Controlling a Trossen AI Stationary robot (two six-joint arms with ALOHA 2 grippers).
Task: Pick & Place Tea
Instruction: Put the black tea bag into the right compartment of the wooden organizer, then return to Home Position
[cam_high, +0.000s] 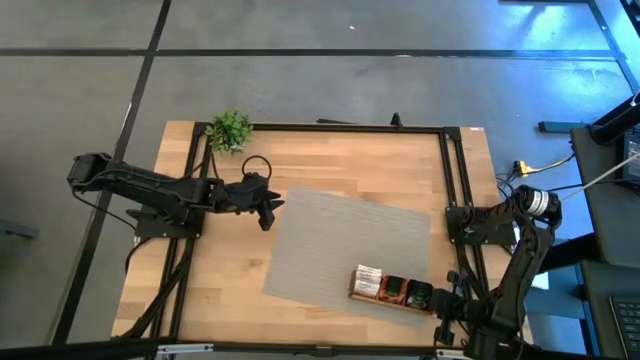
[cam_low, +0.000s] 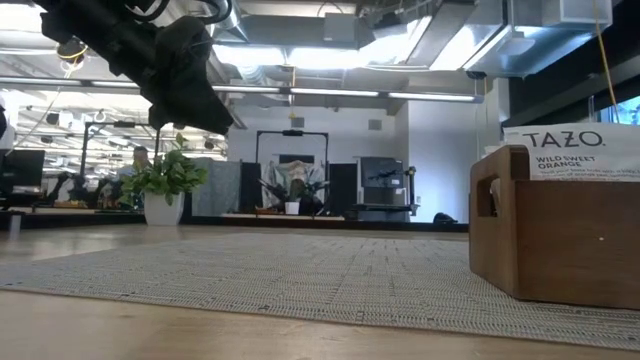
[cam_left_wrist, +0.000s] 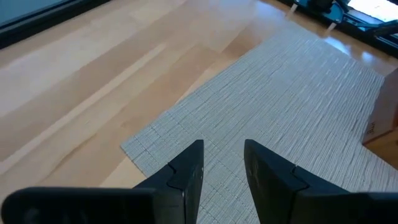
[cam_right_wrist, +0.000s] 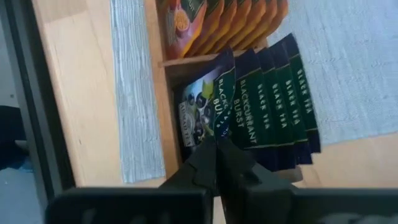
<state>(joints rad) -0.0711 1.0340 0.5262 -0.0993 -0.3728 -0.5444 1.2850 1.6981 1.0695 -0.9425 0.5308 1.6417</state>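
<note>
Three compartments make up the wooden tray (cam_high: 392, 291), which lies on the grey mat (cam_high: 350, 245) near the desk's (cam_high: 320, 165) front edge, long axis running roughly left to right with a slight tilt. All the tea sachets (cam_right_wrist: 261, 99) visible are in the tray, standing on edge in rows, faces stacked along each compartment.

Contents, from the high view: white-and-orange sachets (cam_high: 368, 280) in the left-hand compartment, red/orange ones (cam_high: 394, 289) in the middle, dark ones (cam_high: 418, 294) at the right-hand end. Right wrist view: dark sachets read "BLACKCURRANT BURST", fanned and leaning; orange sachets (cam_right_wrist: 236, 22) fill the compartment next to them, behind a wooden divider. Low view: a white sachet (cam_low: 570, 150) marked "TAZO WILD SWEET ORANGE" stands above the tray's end wall, which has a handle cut-out.

Right gripper (cam_right_wrist: 216, 155): just above the dark sachets at the tray's right-hand end, jaws clenched together, nothing between them.

Left gripper (cam_high: 268, 212): raised above the desk at the mat's left corner, well apart from the tray; jaws parted, empty.

Small potted plant (cam_high: 229, 130) at the desk's far left.
</note>
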